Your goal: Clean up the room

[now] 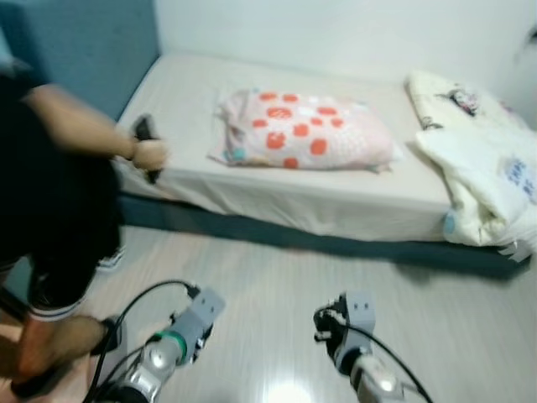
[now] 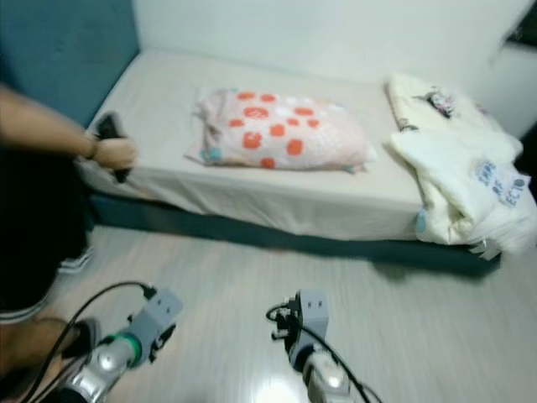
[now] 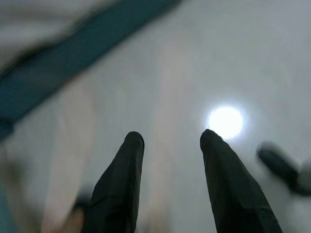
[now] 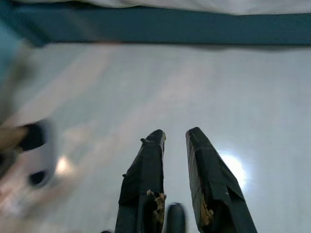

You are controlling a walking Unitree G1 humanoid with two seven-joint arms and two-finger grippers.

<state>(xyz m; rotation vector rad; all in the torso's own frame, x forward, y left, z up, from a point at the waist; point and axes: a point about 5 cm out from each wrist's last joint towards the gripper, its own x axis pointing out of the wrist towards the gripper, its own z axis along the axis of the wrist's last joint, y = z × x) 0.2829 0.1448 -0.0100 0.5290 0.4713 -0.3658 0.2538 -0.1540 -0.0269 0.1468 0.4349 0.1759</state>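
Left tool (image 3: 170, 138): fingers parted, nothing between, low over pale floor (image 1: 277, 285); arm at lower left of frame. Right tool (image 4: 174, 138): fingers narrowly apart, empty, lower centre, also over floor. Bed (image 1: 193, 92) across upper frame w/ red-spotted pillow (image 1: 306, 130) mid-mattress, white duvet (image 1: 487, 176) at right edge; blue print on it, unreadable. Person's hand (image 1: 149, 154) at left grips dark object at bed edge.

Blue print marks the white blanket (image 2: 470, 189) on the bed, but blur makes it unreadable.
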